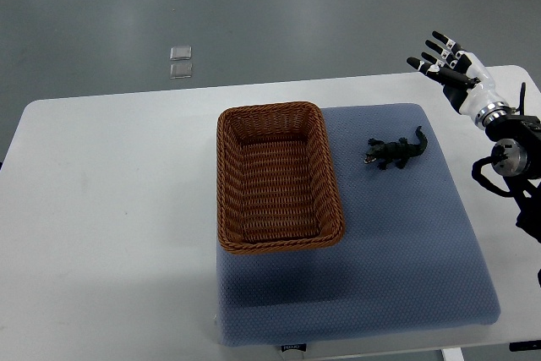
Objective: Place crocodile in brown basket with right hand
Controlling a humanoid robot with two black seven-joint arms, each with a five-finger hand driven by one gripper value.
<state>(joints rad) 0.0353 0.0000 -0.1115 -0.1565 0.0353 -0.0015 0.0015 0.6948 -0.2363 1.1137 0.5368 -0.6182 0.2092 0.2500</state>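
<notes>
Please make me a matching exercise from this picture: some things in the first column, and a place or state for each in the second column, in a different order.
Column one:
1. crocodile
2. brown basket
3. right hand
4. blue mat

Column two:
A. raised over the table's far right corner, fingers spread
B. under the basket and the toy
C. empty
D. lying right of the basket

Pairs: 1-D, 2-C, 3-A, 4-B

The right hand is black with white panels on the back and along the finger segments. Its fingers are slim, jointed and dark at the tips. A silver metal ring forms the wrist. Behind it the forearm is black, with a round grey disc on its side and black cables looping beside it.
</notes>
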